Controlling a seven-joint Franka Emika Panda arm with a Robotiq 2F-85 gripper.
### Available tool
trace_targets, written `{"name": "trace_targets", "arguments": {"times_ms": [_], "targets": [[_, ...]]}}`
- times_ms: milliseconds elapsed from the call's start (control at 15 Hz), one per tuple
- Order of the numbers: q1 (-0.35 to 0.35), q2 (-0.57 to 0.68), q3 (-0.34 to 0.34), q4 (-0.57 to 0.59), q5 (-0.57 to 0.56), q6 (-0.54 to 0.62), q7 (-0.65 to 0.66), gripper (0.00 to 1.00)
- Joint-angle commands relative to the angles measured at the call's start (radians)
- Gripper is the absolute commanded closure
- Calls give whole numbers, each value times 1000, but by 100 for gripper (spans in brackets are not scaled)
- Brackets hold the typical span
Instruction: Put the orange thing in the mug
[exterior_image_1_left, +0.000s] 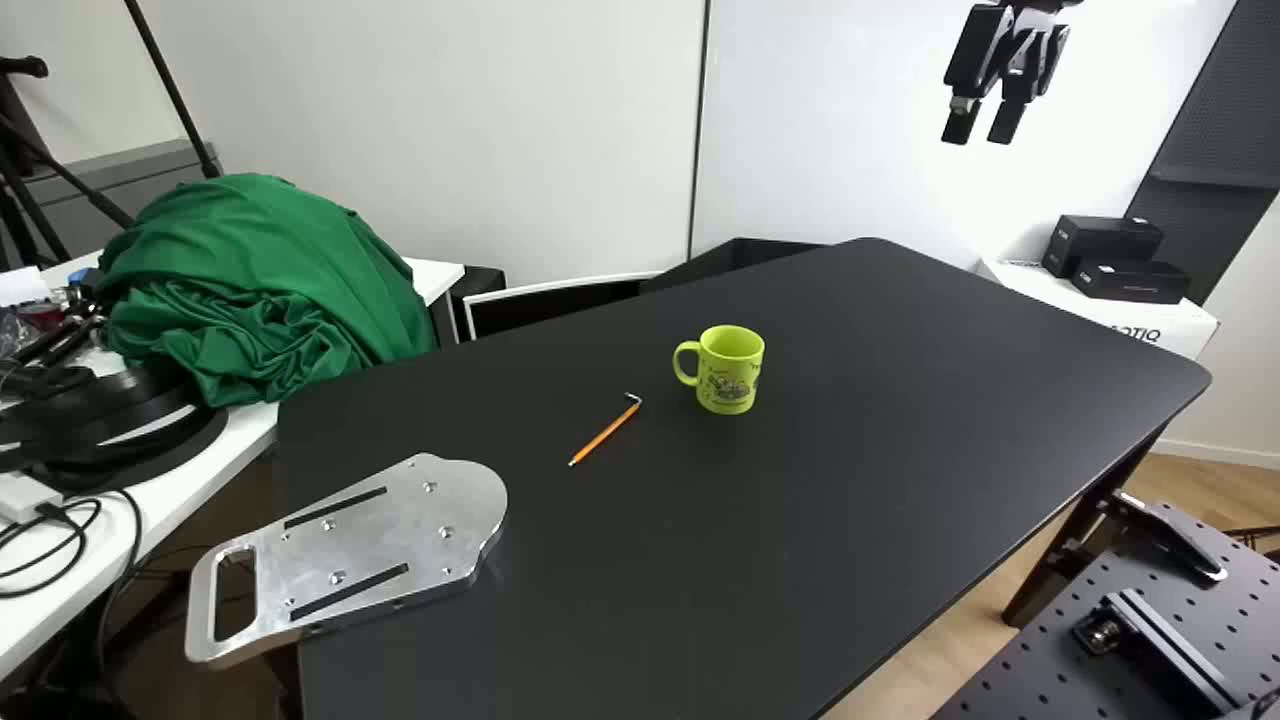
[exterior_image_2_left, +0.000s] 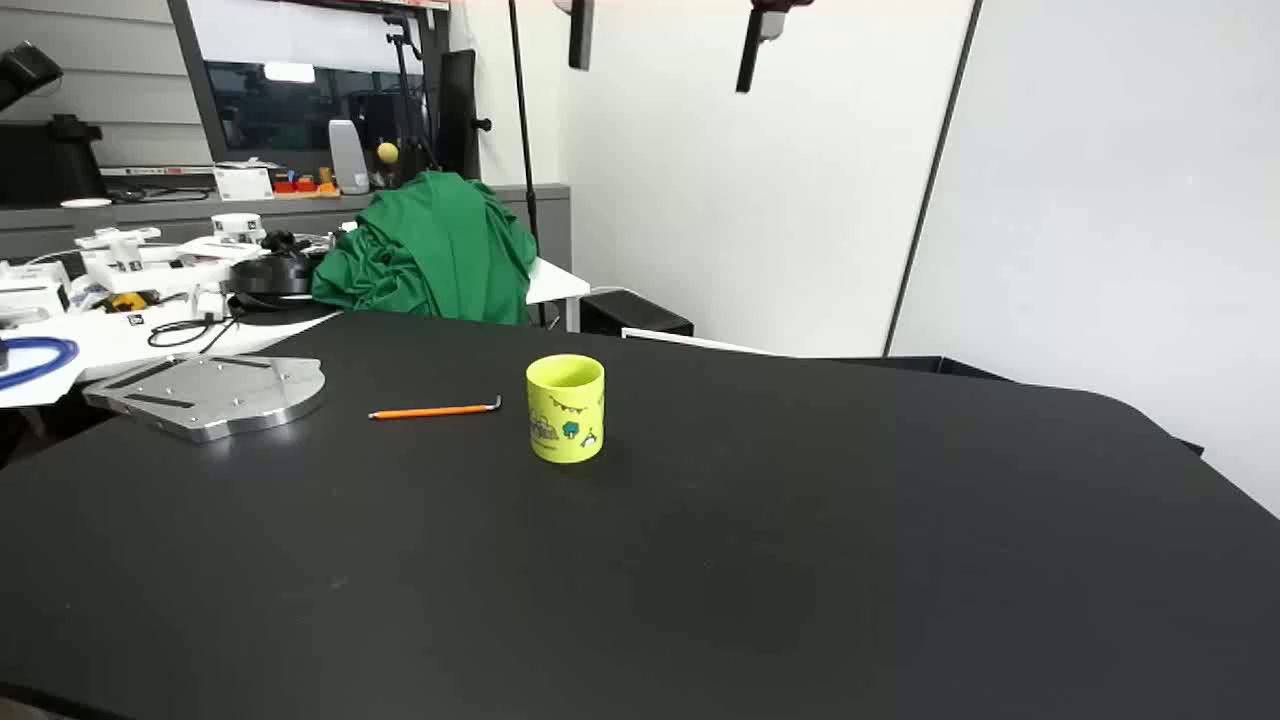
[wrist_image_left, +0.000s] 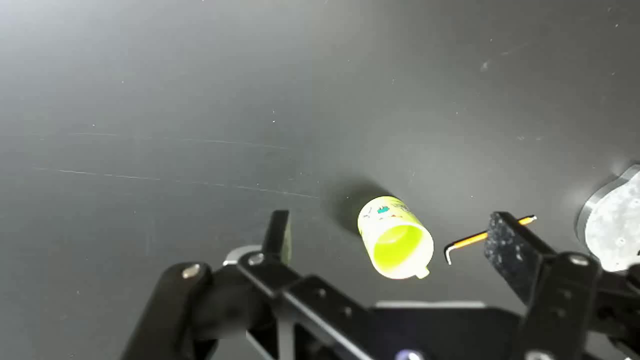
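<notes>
Jaws spread wide, a black Robotiq gripper (exterior_image_1_left: 983, 122) hangs high over the table (exterior_image_1_left: 850, 520), a black surface marked with fine scratches; in the wrist view, the pad on one of its fingers (wrist_image_left: 510, 250) looks speckled and scuffed. Lower down, a smooth lime-green mug (exterior_image_1_left: 730, 375) printed with small figures stands upright, its round mouth facing up. The orange stick (exterior_image_1_left: 606, 432), thin and straight with a bent silvery tip, lies flat on the table just beside the mug on its handle side, the two apart, the bent end nearer. A finger covers part of the shaft in the wrist view. A silvery metal plate (exterior_image_1_left: 390, 530), drilled with holes and cut with two long slots, lies past the stick's other end, so that the stick sits between plate and mug; in an exterior view the plate's cut-out end juts over the table's edge. On the mug's opposite side, bare black surface stretches to rounded corners. Farther off, a crumpled heap of dark green cloth (exterior_image_1_left: 265, 290) fills part of a white desk (exterior_image_1_left: 205, 475) beside the table. Beyond the table, black boxes (exterior_image_1_left: 1130, 280) sit on a white carton (exterior_image_1_left: 1170, 330), and pale wall panels (exterior_image_1_left: 450, 130) rise behind.
</notes>
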Motion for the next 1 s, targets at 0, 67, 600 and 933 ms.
{"name": "trace_targets", "arguments": {"times_ms": [0,67,600,933], "targets": [[-21,3,19,2,7,-2,-6,0],[-21,3,19,2,7,-2,-6,0],[-21,3,19,2,7,-2,-6,0],[-17,33,33,23,16,16,35,0]]}}
